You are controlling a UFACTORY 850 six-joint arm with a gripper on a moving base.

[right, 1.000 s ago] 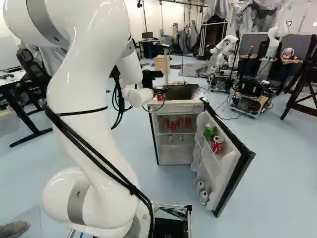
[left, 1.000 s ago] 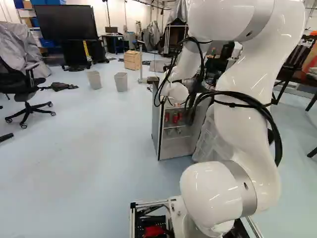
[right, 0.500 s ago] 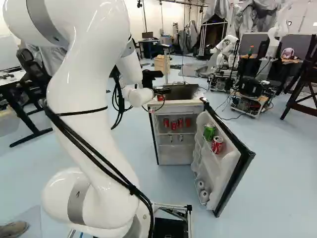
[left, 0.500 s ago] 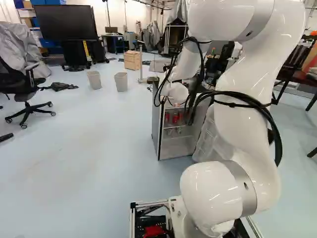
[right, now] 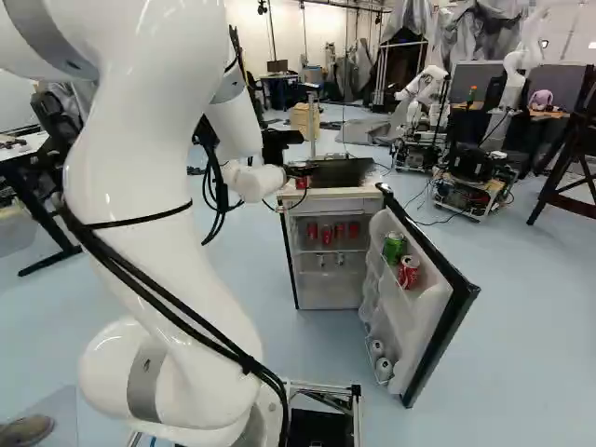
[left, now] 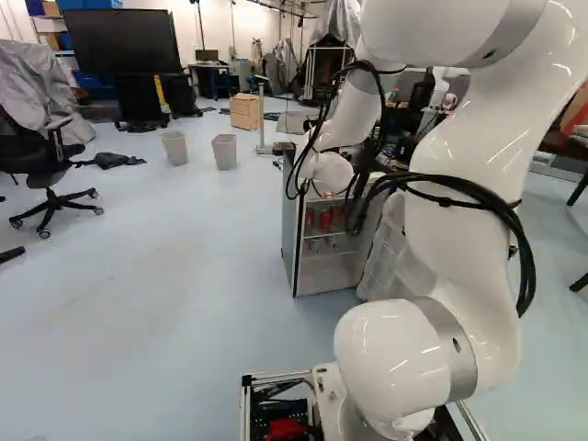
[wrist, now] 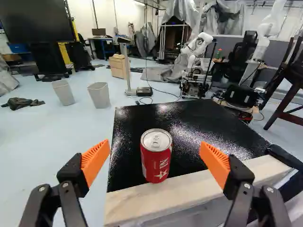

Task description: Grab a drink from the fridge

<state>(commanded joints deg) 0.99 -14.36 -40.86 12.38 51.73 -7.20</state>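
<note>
The red can stands upright near the front edge of the fridge top, ahead of our gripper and centred on its gap, the jaws wide apart, holding nothing. We'd best ease forward level, closing only once both orange pads flank it.

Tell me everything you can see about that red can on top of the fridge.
The soda can looks like metal: a red cylinder with white lettering, a white star low on its side, and a silver lid with a pull tab. It shows no dents on the side in view. It stands upright on the fridge's black top, by the pale front edge. It sits between the open orange-padded fingers of the gripper, touching neither.
</note>
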